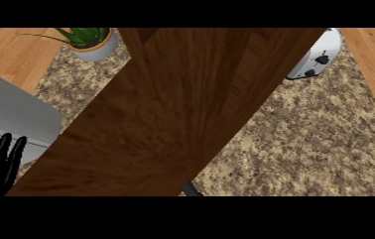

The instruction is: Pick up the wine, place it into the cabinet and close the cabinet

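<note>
A dark wooden cabinet door (176,114) fills the middle of the head view, running slantwise from the top to the lower left and hiding most of the counter behind it. The wine bottle cannot be seen anywhere. My left hand (10,158) shows at the lower left edge with its black fingers straight and pointing up, resting beside the door. My right hand is out of sight; only a small grey bit (192,189) peeks out under the door's lower edge.
A potted green plant (89,40) stands at the back left on the speckled counter (307,134). A white toaster (318,54) stands at the back right. A grey box-like object (26,116) lies at the left.
</note>
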Robot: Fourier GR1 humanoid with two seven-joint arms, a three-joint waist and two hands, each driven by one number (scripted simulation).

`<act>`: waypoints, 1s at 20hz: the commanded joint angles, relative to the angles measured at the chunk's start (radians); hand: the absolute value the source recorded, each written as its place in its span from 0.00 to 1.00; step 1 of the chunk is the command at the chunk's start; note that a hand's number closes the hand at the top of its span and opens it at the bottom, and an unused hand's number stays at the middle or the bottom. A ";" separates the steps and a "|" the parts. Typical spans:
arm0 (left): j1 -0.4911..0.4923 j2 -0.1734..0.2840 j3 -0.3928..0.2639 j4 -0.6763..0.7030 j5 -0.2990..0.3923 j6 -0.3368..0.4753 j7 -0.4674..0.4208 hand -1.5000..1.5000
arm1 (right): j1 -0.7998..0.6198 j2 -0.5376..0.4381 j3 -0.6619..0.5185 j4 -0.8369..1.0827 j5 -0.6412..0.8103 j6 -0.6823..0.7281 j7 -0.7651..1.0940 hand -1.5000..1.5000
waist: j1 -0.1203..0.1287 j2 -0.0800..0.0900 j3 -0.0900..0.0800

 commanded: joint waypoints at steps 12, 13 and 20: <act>0.022 0.073 0.197 0.047 0.142 -0.180 0.025 0.00 | -0.766 0.073 -0.237 0.723 -0.367 -0.143 -0.132 1.00 | 0.026 0.013 0.002; 0.023 0.093 0.214 -0.016 0.169 -0.158 0.064 0.00 | -0.723 0.073 -0.223 0.801 -0.371 -0.093 -0.230 1.00 | 0.032 0.018 0.004; -0.022 0.117 0.253 0.066 0.194 -0.217 0.081 0.00 | -0.799 0.073 -0.236 0.929 -0.750 0.189 -0.128 1.00 | 0.037 0.025 0.003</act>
